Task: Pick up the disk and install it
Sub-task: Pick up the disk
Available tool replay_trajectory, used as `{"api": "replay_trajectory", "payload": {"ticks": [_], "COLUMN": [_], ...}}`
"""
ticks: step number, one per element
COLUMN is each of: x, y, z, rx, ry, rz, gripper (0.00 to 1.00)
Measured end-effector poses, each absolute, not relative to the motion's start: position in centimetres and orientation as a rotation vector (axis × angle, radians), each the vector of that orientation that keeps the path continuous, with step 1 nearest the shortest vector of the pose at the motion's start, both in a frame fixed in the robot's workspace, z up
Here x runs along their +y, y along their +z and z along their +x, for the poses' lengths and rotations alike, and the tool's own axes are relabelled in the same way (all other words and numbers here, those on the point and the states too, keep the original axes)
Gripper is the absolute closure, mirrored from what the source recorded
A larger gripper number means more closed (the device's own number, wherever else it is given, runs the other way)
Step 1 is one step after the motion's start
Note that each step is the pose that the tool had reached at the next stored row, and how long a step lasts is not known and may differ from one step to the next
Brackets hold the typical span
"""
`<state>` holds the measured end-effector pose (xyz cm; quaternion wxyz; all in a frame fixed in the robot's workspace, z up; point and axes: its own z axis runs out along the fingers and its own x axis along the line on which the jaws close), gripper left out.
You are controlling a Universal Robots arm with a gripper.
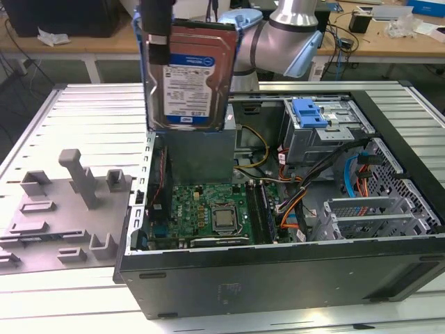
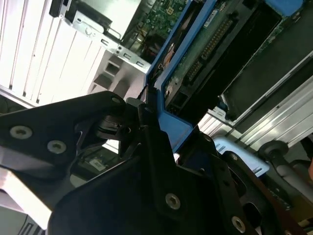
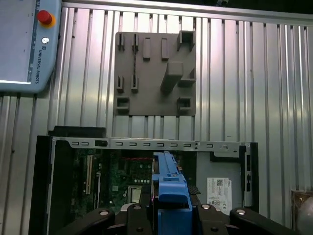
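Note:
The disk [image 1: 188, 73] hangs upright in the air above the exterior view's left end of the open computer case [image 1: 278, 278]. Its white-and-blue label faces the camera and a blue bracket runs around its edges. My gripper [image 1: 158, 50] is shut on the disk's upper left edge. In the first wrist view the disk [image 3: 168, 188] shows edge-on between the black fingers [image 3: 137, 215], above the motherboard. In the second wrist view the disk's [image 2: 195, 58] circuit side and blue bracket sit clamped in the gripper [image 2: 151, 117].
A silver drive cage with a blue latch [image 1: 309, 111] sits at the far right of the case. Below the disk stands a grey power-supply box [image 1: 198, 153]. A grey fixture plate [image 1: 62, 209] lies left of the case, and a teach pendant [image 3: 24, 44] rests on the slatted table.

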<state>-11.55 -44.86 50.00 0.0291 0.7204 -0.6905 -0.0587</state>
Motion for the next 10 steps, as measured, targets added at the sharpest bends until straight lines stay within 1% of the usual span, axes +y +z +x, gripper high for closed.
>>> {"api": "replay_trajectory", "payload": {"ticks": [10], "x": [-45.7], "y": [50.1], "z": [-7.1], "rx": [-2.127], "ry": [-0.187], "rz": [2.219], "gripper": [0.63]}}
